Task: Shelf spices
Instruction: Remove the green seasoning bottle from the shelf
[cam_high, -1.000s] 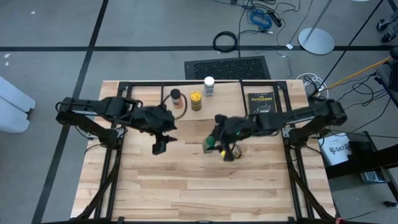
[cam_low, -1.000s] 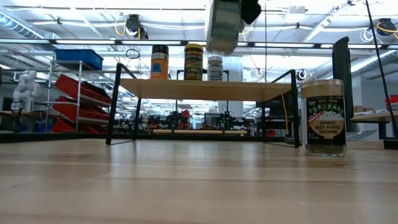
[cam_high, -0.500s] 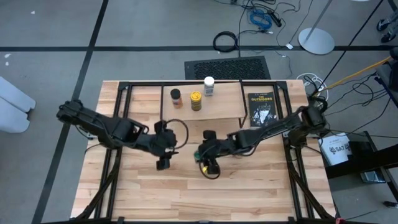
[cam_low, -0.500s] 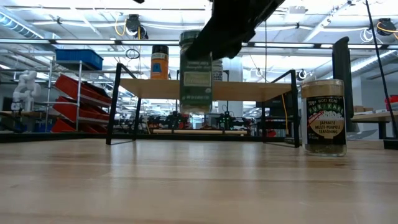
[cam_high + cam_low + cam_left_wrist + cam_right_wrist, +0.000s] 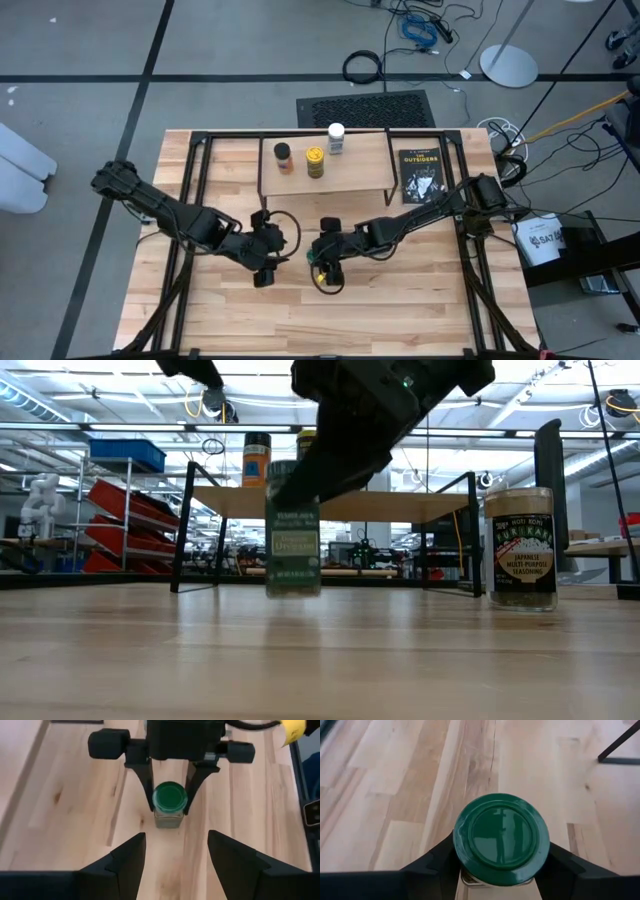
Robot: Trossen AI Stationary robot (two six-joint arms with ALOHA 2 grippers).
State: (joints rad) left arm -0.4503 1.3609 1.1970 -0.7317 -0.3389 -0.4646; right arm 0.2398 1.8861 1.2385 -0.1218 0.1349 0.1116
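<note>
A glass spice jar with a green lid (image 5: pixel 318 270) stands upright in my right gripper (image 5: pixel 324 276), which is shut on it at the middle of the table, toward its near side. It also shows in the low view (image 5: pixel 293 530) and the left wrist view (image 5: pixel 170 799). My left gripper (image 5: pixel 264 272) is open and empty, above the jar and to its left, fingers (image 5: pixel 125 862) pointing at it. The shelf (image 5: pixel 325 175) at the far middle bears dark-lidded (image 5: pixel 284 153), yellow-lidded (image 5: pixel 315 160) and white-lidded (image 5: pixel 336 135) jars. A tan-lidded jar (image 5: pixel 520 548) stands on the table. My right gripper pinches the jar between its two fingers (image 5: pixel 148 790) at the neck, just under the green lid (image 5: pixel 501 837). The fingers come slanting down from above and from the table's right. The jar is upright, its base (image 5: pixel 293 592) at the tabletop; whether it rests there I cannot tell.
A black book (image 5: pixel 420 172) lies at the far right beside the shelf. The shelf's black legs (image 5: pixel 185 525) stand behind the jar. Bare wood (image 5: pixel 400 310) stretches along the table's near side.
My right gripper has carried the green-lidded jar from above the shelf's height down to the tabletop, going toward the table's near edge and left. The jar has stayed upright. My left gripper has gone toward the near edge and a little right, ending above the jar and to its left.
</note>
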